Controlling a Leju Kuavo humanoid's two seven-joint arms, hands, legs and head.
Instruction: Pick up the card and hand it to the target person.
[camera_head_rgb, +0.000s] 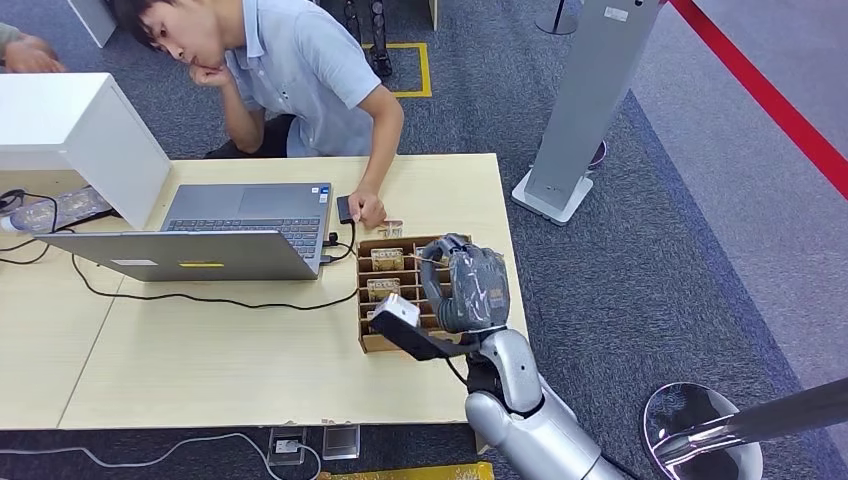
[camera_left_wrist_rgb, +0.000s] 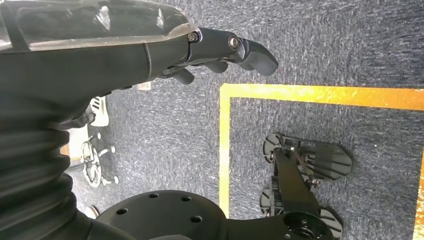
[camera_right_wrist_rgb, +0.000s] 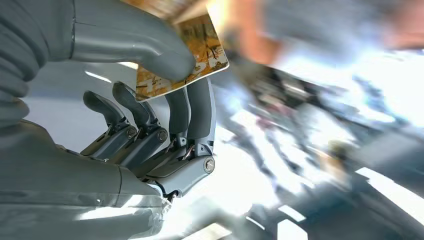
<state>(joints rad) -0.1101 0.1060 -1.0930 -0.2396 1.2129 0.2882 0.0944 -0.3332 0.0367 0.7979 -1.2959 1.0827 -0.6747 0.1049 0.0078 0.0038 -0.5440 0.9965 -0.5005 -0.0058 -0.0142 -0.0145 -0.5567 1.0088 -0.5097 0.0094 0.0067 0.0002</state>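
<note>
My right hand (camera_head_rgb: 470, 285) hovers over the wooden card box (camera_head_rgb: 362, 300) at the table's right end. In the right wrist view an orange-brown patterned card (camera_right_wrist_rgb: 200, 45) is pinched between the thumb and the fingers of that hand (camera_right_wrist_rgb: 165, 115), lifted free of the box. Other cards (camera_head_rgb: 387, 258) stand in the box's compartments. The person (camera_head_rgb: 300, 70) sits across the table, leaning over it, with one hand (camera_head_rgb: 368, 210) resting on the tabletop just behind the box. My left hand (camera_left_wrist_rgb: 215, 50) hangs over the carpet, fingers loose, holding nothing.
An open laptop (camera_head_rgb: 240, 230) with a black cable sits left of the box, and a white cabinet (camera_head_rgb: 70, 130) stands at the far left. A grey floor stand (camera_head_rgb: 590, 100) and a round stool (camera_head_rgb: 700, 430) are on the carpet to the right.
</note>
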